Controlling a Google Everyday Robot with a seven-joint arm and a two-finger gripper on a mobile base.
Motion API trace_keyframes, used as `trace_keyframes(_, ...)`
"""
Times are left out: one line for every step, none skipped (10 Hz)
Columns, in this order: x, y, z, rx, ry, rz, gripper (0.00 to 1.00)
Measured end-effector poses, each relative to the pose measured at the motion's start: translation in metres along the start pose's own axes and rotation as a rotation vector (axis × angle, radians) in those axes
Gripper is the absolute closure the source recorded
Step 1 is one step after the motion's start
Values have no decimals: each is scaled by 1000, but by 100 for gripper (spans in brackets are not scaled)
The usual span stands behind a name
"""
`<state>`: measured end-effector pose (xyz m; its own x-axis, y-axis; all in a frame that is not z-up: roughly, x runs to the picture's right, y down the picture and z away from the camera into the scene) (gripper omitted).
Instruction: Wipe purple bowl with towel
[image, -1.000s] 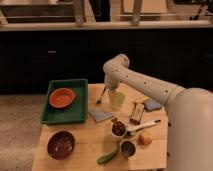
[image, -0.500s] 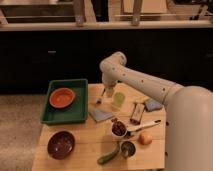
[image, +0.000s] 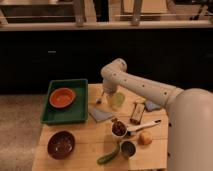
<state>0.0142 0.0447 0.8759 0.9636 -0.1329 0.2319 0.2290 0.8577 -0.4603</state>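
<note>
Hand (image: 101, 98) now sits lower over the towel (image: 102, 115) than a second ago; I cannot tell its grip. Bowl (image: 61, 144) lies untouched, so pickup comes first

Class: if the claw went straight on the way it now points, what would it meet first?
Probably the towel lying just below the claw, which points down at the table; depth is unclear.

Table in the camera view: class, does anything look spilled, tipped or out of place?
Nothing stands out. The orange bowl sits upright in the green tray, the purple bowl stands upright on the table, and the towel lies flat. The gripper hangs near the towel's far edge. No spill shows.
</note>
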Motion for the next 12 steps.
trace_keyframes(2, 7, 6, -11, 0, 11, 20)
trace_keyframes(1, 12, 10, -19, -1, 18, 20)
trace_keyframes(-6, 15, 12, -27, -5, 20, 20)
trace_keyframes(-9, 19, 13, -35, -9, 29, 20)
trace_keyframes(-11, 24, 16, -44, -11, 42, 20)
trace_keyframes(-14, 29, 18, -51, -10, 55, 20)
trace_keyframes(-18, 34, 22, -57, -11, 75, 20)
trace_keyframes(-22, 38, 26, -61, -12, 92, 20)
trace_keyframes(-23, 42, 29, -61, -6, 109, 20)
trace_keyframes(-25, 49, 35, -66, -3, 133, 20)
trace_keyframes(-25, 53, 42, -70, 1, 150, 20)
trace_keyframes(-28, 56, 49, -73, 2, 169, 20)
